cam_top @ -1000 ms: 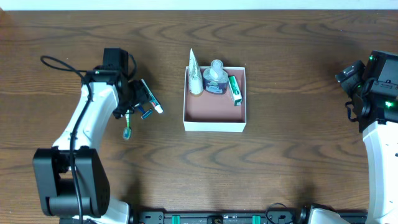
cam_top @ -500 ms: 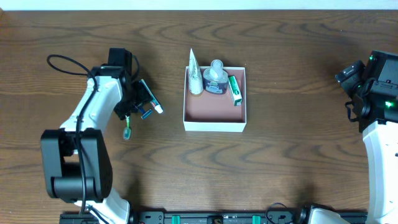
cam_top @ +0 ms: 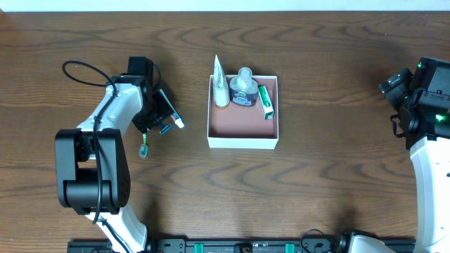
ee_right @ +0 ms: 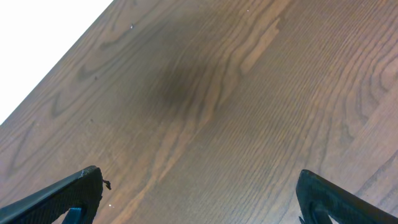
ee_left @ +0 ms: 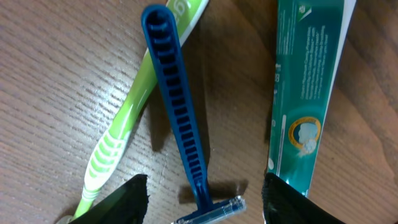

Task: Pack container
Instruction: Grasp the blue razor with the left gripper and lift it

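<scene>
— Since the container (cam_top: 242, 143) sits mid-table with a bottle (cam_top: 244, 90) and white tube (cam_top: 221, 84) inside, what's left?

— Razor (ee_left: 183, 124), toothbrush (ee_left: 124, 137), toothpaste (ee_left: 305, 93) (all out on the table (cam_top: 337, 183)). Left gripper (ee_left: 205, 196) is spread astride the razor; right gripper (ee_right: 202, 190) is parted, holding nothing.

A dark brown wood-grain bench (cam_top: 337, 176) fills the overhead view under even light, a pale strip (cam_top: 225, 4) bordering its far edge.

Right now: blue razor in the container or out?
Out of the container: blue razor lies on the table between toothbrush and toothpaste tube, under the open left hand.
</scene>
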Motion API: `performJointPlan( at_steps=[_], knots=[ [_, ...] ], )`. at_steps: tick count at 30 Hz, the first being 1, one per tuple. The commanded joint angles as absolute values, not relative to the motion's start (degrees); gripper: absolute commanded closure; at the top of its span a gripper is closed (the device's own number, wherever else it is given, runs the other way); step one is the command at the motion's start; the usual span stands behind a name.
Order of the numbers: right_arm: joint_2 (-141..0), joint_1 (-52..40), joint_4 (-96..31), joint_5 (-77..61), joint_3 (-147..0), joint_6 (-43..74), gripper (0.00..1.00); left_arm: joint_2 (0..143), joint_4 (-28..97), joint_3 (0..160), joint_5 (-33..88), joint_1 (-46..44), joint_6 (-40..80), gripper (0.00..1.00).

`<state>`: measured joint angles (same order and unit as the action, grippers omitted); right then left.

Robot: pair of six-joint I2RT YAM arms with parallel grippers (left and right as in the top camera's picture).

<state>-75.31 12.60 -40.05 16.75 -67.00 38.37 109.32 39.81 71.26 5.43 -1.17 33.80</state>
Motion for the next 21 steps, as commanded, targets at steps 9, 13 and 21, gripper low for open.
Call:
performJointPlan(
  at_steps=[9, 13, 21],
  knots=[
    [-75.44, 12.95, -40.14, 17.98, -67.55, 38.3, 0.01, 112.66, 38.39, 72.18, 2.9, -0.93, 35.24, 0.45],
    [-75.44, 12.95, -40.12, 17.98, -67.55, 38.3, 0.01, 112.84, 37.6, 72.18, 2.26, -0.93, 35.33, 0.51],
    [-75.44, 12.95, -40.12, 17.98, -67.55, 38.3, 0.01, 112.84, 36.93, 72.18, 1.76, -0.93, 36.1, 0.74]
  ],
)
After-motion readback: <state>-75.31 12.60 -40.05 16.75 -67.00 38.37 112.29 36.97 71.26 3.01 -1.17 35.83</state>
